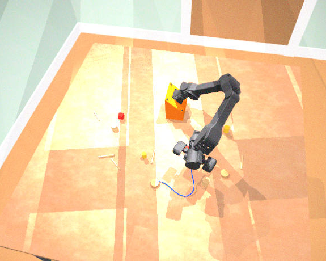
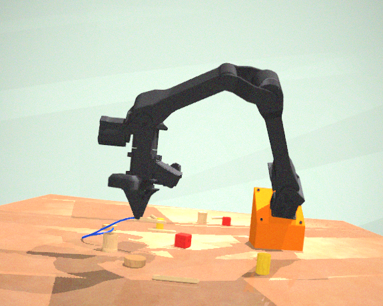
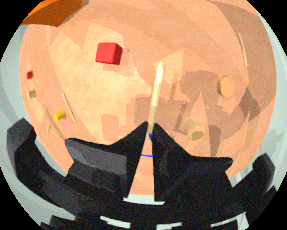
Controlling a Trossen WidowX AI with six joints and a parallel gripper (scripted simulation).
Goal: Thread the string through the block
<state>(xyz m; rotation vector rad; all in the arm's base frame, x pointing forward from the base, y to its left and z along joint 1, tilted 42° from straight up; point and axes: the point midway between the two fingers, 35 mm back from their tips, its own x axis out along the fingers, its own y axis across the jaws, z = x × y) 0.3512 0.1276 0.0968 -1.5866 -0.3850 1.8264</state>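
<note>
My gripper (image 1: 193,165) (image 2: 138,216) (image 3: 150,124) points straight down with its tips close to the table and is shut on the thin wooden stick (image 3: 155,91). In the wrist view the stick runs forward from between the fingers. The blue string (image 1: 178,194) (image 2: 97,232) (image 3: 144,155) curves from the gripper back to the round wooden button (image 1: 154,182) (image 2: 109,227). A red block (image 2: 182,240) (image 3: 109,53) sits on the table just beside the gripper; in the top view it is mostly hidden under the wrist. I cannot see its hole.
The orange arm base (image 1: 174,109) (image 2: 276,226) stands behind. A wooden cylinder (image 1: 206,181) (image 2: 110,241) and a flat disc (image 1: 224,173) (image 2: 134,261) lie near the string. Loose sticks (image 1: 106,155) (image 1: 152,156) (image 2: 175,279), yellow cylinders (image 1: 144,155) (image 2: 263,263) and a small red cube (image 1: 121,116) (image 2: 226,221) are scattered.
</note>
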